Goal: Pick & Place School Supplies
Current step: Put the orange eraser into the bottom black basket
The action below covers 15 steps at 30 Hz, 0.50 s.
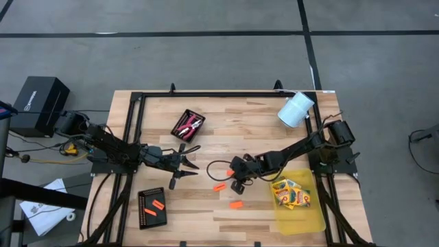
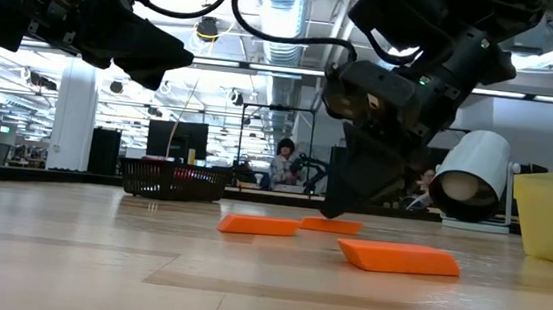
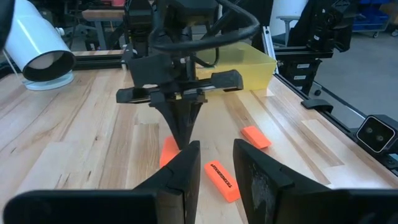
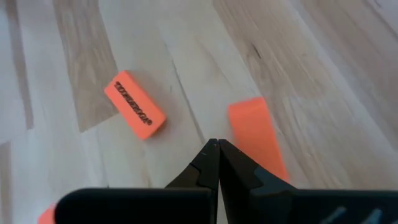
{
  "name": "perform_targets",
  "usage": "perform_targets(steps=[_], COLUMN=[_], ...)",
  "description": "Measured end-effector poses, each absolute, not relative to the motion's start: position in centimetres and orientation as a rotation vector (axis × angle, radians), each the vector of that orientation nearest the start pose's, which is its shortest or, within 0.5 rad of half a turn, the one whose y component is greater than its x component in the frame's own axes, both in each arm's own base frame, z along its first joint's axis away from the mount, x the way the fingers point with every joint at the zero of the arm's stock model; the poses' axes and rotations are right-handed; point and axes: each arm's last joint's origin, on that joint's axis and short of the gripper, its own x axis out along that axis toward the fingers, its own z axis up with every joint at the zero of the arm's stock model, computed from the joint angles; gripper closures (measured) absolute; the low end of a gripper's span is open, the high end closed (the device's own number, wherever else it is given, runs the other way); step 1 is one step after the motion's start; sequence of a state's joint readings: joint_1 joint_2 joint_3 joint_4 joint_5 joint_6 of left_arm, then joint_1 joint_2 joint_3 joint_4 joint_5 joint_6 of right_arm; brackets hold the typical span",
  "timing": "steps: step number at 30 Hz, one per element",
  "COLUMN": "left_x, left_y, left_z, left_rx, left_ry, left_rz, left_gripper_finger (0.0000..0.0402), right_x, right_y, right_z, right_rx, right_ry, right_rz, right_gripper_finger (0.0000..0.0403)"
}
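Note:
Three small orange stubby pieces lie flat on the wooden table: one [image 1: 219, 186], one [image 1: 236, 204] and one beside my right gripper [image 4: 255, 137]. My right gripper [image 4: 214, 144] is shut and points down, its tips close to the table between two of the pieces [image 4: 134, 113]. My left gripper [image 3: 217, 168] is open and hovers a short way to the table's left, facing the right gripper [image 3: 180, 134]. Yellow crayon boxes [image 1: 291, 195] lie in the translucent yellow bin [image 1: 305, 218]. Red-handled scissors [image 1: 188, 125] lie in a black mesh tray. My right gripper comes down from above with its shut tips beside the long edge of an orange piece [image 4: 239, 127]. One finger covers the piece's near end. I cannot tell whether the fingers touch the piece or the table.
A second black mesh tray [image 1: 152, 207] near the table's left near corner holds orange pieces. A white lamp stands at the far right corner. A black frame [image 1: 206, 95] borders the table. People sit in the room beyond [image 2: 284, 161].

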<state>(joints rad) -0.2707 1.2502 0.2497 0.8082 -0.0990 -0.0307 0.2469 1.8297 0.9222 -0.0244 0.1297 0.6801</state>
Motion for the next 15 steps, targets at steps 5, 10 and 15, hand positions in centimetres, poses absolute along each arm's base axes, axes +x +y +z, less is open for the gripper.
perform_targets(steps=[5,10,15], left_x=[20.73,20.73,20.73], left_y=[-5.45,-5.45,-5.46], left_z=[16.17,16.18,16.17], left_rx=[0.005,0.005,0.005], left_ry=[0.192,0.192,0.192], left_rz=[-0.168,-0.168,-0.168], left_gripper_finger=[0.0312,0.0312,0.0312], right_x=[33.69,33.64,33.29], right_y=[7.84,7.54,7.27], right_z=[12.85,13.06,12.74], right_rx=[0.458,0.450,0.447], right_ry=[0.871,0.874,0.920], right_rz=[-0.190,-0.194,-0.222], right_gripper_finger=[0.0403,0.0403,0.0403])
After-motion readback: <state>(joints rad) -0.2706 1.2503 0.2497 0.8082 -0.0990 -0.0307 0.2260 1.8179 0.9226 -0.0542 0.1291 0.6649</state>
